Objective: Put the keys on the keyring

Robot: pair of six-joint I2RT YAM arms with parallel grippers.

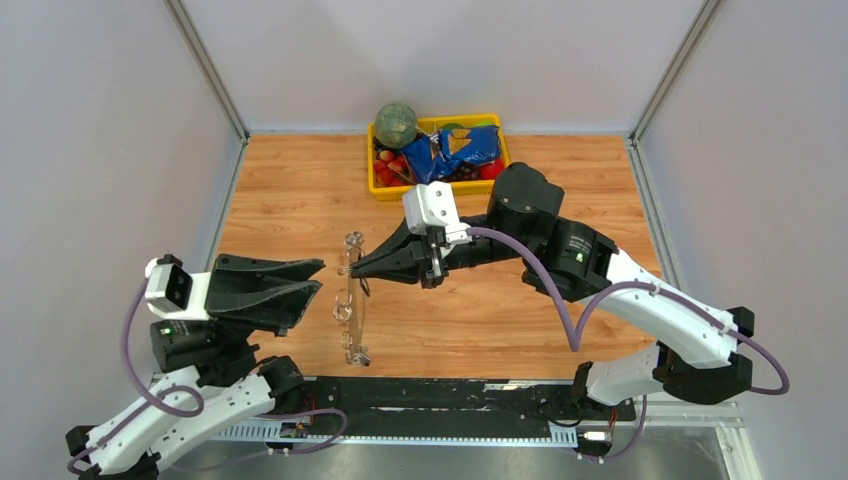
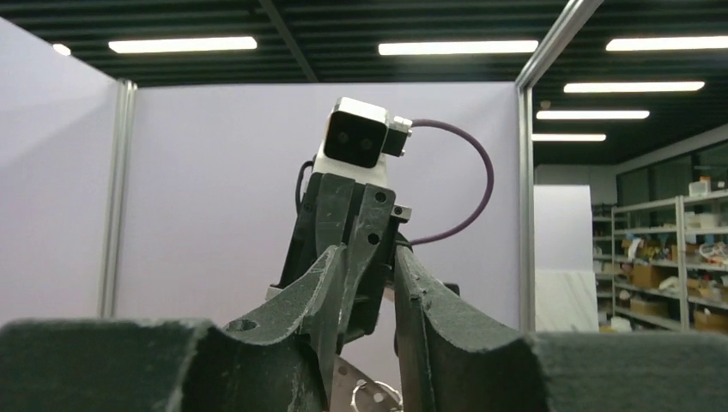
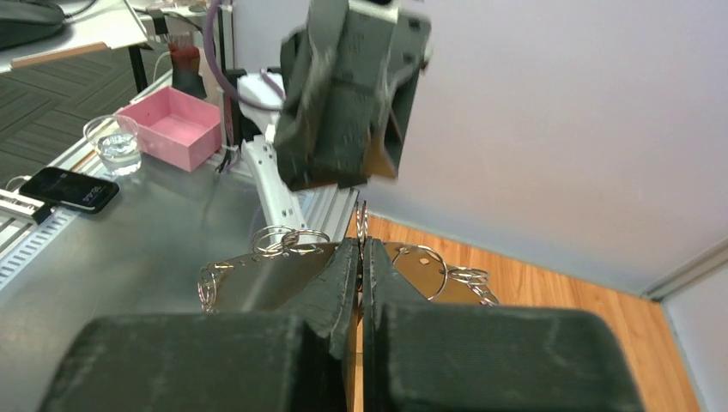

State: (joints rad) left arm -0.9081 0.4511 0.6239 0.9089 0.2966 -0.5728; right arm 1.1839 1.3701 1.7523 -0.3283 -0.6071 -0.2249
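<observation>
The keyring [image 1: 347, 300] is a thin silver piece fringed with small rings, held on edge high above the middle left of the wooden table. My right gripper [image 1: 358, 272] reaches it from the right. In the right wrist view its fingers [image 3: 361, 245] are pressed together on a thin ring edge of the keyring [image 3: 361, 215]. My left gripper [image 1: 322, 278] faces it from the left, its fingers apart and empty. The left wrist view shows that gap [image 2: 373, 257], with a bit of the keyring [image 2: 378, 396] below it. The keys are out of view.
A yellow tray [image 1: 375, 188] at the back holds a green ball [image 1: 396, 124], a blue bag [image 1: 455, 155] and red bits. Grey walls close the table's left, right and back. Beyond the table lie a pink box [image 3: 176, 124], a glass [image 3: 112, 142] and a phone [image 3: 69, 189].
</observation>
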